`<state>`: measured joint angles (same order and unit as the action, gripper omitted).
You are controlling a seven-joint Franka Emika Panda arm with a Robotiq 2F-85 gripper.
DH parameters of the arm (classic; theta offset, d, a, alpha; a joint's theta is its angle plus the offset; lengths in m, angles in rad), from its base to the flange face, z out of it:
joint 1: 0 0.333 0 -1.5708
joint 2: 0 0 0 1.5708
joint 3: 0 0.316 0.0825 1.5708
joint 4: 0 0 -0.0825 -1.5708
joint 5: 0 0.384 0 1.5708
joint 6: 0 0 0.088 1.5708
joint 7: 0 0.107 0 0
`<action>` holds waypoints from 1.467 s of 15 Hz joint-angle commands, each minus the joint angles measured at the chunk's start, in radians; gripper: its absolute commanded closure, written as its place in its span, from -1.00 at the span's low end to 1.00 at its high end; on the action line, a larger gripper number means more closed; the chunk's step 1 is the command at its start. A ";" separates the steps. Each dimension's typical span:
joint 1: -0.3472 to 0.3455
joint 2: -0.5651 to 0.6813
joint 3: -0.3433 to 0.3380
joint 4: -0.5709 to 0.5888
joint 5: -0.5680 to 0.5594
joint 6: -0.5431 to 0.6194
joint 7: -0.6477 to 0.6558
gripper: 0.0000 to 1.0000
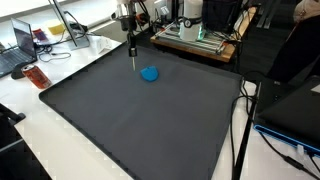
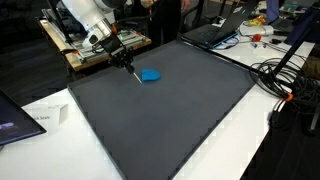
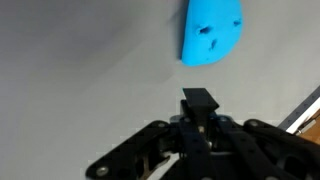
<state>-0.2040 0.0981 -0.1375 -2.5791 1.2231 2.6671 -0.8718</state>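
As our gripper (image 2: 119,57), clamped on a thin light rod (image 2: 130,70), hangs near the blue lump (image 2: 150,75), we judge a low sweep could shove it away.

You are working in what looks like a robotics lab or research office. Your white worktop (image 1: 40,135) carries a large black mat (image 1: 140,120), and an open laptop (image 1: 14,48) sits by its edge among scattered desk clutter. Behind the mat, a wooden stand (image 1: 195,40) is loaded with electronic gear. Loose cables (image 2: 285,78) trail across one corner, and a white robot arm (image 2: 88,18) reaches over the mat.
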 commanded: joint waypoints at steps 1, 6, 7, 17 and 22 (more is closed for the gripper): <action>0.016 -0.097 0.022 -0.084 0.112 0.068 -0.105 0.94; 0.035 -0.179 0.040 -0.141 0.234 0.136 -0.194 0.94; 0.041 -0.199 0.047 -0.156 0.252 0.158 -0.200 0.94; 0.143 -0.279 0.160 -0.181 0.465 0.408 -0.248 0.94; 0.228 -0.232 0.256 -0.164 0.539 0.587 -0.239 0.94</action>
<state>-0.0209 -0.1369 0.0695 -2.7429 1.6969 3.1617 -1.0921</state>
